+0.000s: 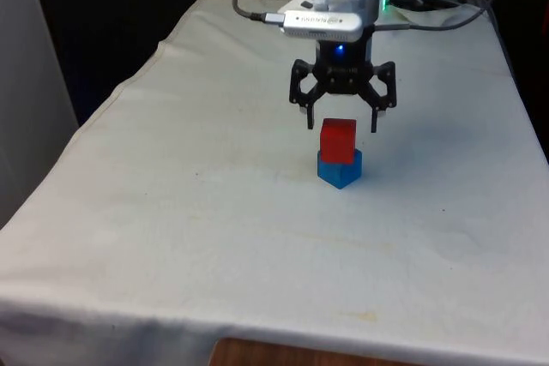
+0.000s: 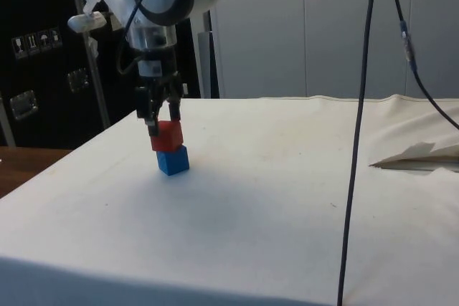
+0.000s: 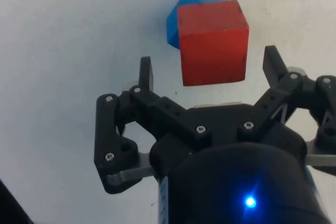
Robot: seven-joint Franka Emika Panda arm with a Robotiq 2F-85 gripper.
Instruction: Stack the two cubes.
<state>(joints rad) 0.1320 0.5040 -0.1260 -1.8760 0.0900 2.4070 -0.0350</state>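
Observation:
A red cube [image 1: 338, 141] [image 2: 167, 135] [image 3: 212, 42] rests on top of a blue cube [image 1: 340, 169] [image 2: 173, 160] [image 3: 190, 6] near the middle of the white cloth. The red one sits turned relative to the blue one, whose corners stick out beneath it. My black gripper [image 1: 342, 123] [image 2: 162, 121] [image 3: 208, 72] hangs open just above the stack, its fingers [image 3: 145, 74] standing to either side of the red cube's top with clear gaps, touching nothing.
The white-clothed table [image 1: 171, 212] stretches wide around the stack. A black cable [image 2: 358, 141] hangs down in the side view, in front of the table. Crumpled cloth or paper [image 2: 419, 154] lies at that view's right edge.

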